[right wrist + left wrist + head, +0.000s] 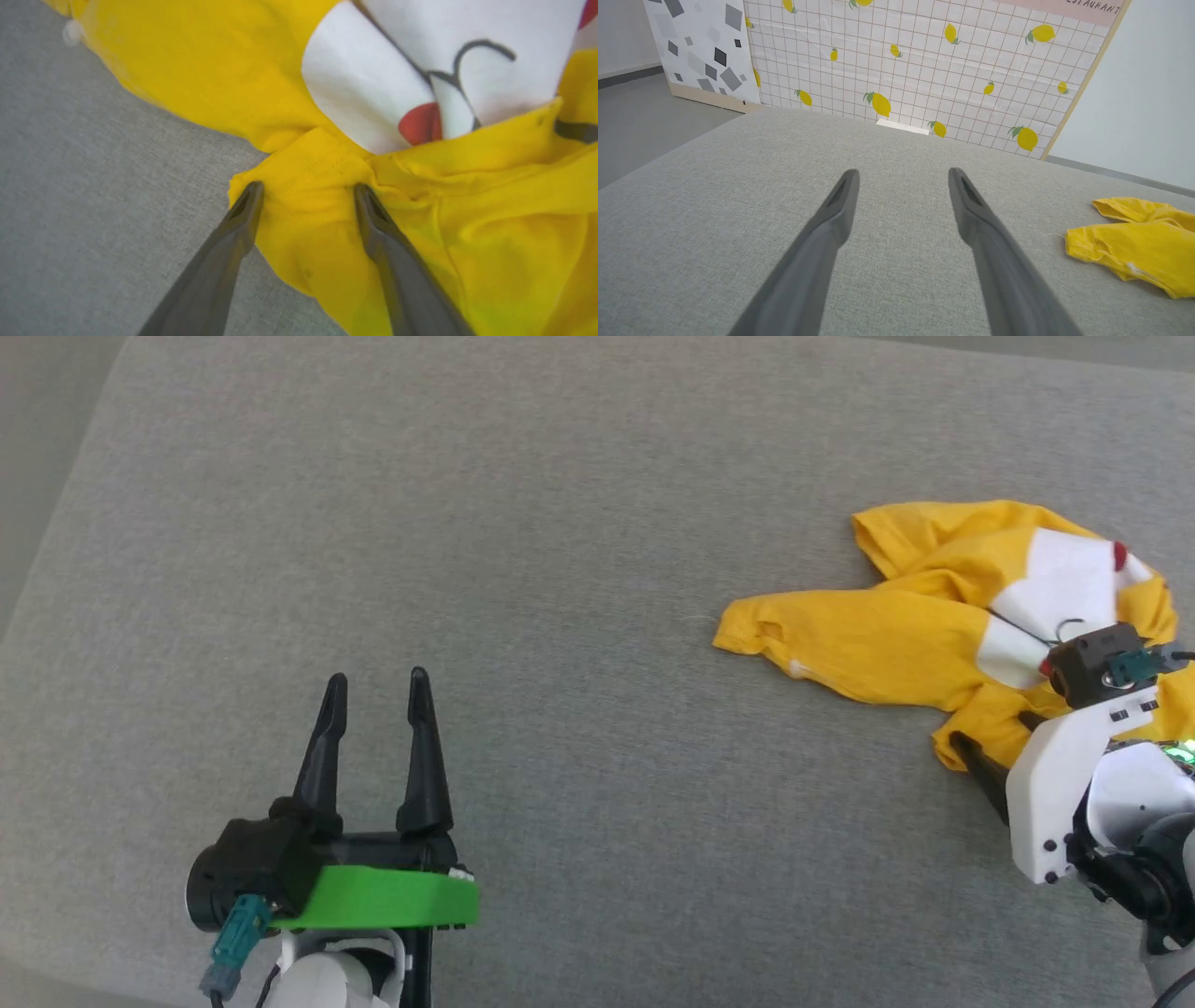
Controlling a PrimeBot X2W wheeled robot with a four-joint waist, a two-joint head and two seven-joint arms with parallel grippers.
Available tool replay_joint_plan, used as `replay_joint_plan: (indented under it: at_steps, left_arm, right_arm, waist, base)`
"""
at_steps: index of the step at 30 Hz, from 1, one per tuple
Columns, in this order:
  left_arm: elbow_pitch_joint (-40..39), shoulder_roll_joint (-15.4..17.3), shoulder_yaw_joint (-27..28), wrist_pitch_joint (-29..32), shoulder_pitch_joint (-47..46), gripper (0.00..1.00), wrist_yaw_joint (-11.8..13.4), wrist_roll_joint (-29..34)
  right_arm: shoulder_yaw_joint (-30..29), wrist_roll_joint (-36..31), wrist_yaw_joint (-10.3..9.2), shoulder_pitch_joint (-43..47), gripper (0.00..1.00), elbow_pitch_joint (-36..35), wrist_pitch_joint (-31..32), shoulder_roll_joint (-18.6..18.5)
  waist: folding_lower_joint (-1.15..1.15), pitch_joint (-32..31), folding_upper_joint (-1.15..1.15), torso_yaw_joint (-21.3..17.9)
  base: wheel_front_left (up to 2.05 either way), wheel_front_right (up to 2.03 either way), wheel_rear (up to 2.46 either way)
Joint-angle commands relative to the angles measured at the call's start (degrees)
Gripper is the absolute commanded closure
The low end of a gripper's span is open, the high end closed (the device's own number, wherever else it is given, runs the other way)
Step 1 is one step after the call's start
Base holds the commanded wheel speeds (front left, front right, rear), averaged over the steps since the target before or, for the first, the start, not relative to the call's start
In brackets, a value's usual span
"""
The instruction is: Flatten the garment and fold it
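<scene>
Status from my end: the yellow T-shirt [878, 644] is lying crumpled on the right side of the grey fabric surface [560, 523], white patches w/ a red dot facing up, def not flat yet. Right hand [308, 186] is down at the shirt's near edge, fingers apart, tips straddling a bunched yellow fold, not pinching it afaict. Left hand [378, 677] is wide open too, near left, well apart from the shirt, nothing in it. Lemon-print panel [924, 60] stands past the far edge.
</scene>
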Motion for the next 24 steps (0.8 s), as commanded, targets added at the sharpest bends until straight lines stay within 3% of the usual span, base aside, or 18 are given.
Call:
replay_joint_plan:
  at_steps: [1, 2, 8, 12, 16, 24]
  left_arm:
    - [0.2, -0.3, -0.1, -0.2, -1.0, 0.0, 0.2, -0.2]
    - [0.3, -0.3, -0.2, -0.2, -1.1, 0.0, 0.3, -0.3]
    - [1.2, -0.3, 0.7, -0.2, -0.1, 0.0, 0.5, 0.1]
    - [1.5, -0.3, 2.2, -0.2, 1.2, 0.0, 0.0, 0.7]
    - [1.4, -0.2, 3.5, -0.2, 2.2, 0.0, -0.7, 1.3]
    - [0.8, -0.2, 3.9, -0.2, 2.9, 0.0, -1.4, 2.4]
  right_arm:
    - [0.9, -0.7, -0.08, 0.5, 0.77, 0.9, 0.6, -0.5]
    - [0.9, -0.8, -0.08, 0.5, 1.0, 1.1, 0.6, -0.5]
    - [0.2, -0.1, -0.08, -0.8, 1.0, -0.8, -1.8, -0.1]
    - [-3.7, 1.2, -0.08, -3.4, 1.0, -3.6, -3.2, 0.7]
    - [-12.3, 0.6, -0.08, -5.3, 1.0, -6.8, -3.3, 1.2]
    - [-37.8, -5.1, -0.08, 0.6, 1.0, -6.9, -6.0, 3.0]
  waist:
    - [0.0, 1.0, 0.0, 1.5]
    - [0.0, 0.9, 0.0, 1.6]
    - [0.0, -2.5, 0.0, 0.0]
    - [0.0, -5.8, 0.0, -2.8]
    - [0.0, -7.7, 0.0, -5.4]
    - [0.0, -6.7, 0.0, -8.0]
  base:
    - [0.0, 0.0, 0.0]
    - [0.0, 0.0, 0.0]
    - [0.0, 0.0, 0.0]
    - [0.0, 0.0, 0.0]
    - [0.0, 0.0, 0.0]
    - [0.0, 0.0, 0.0]
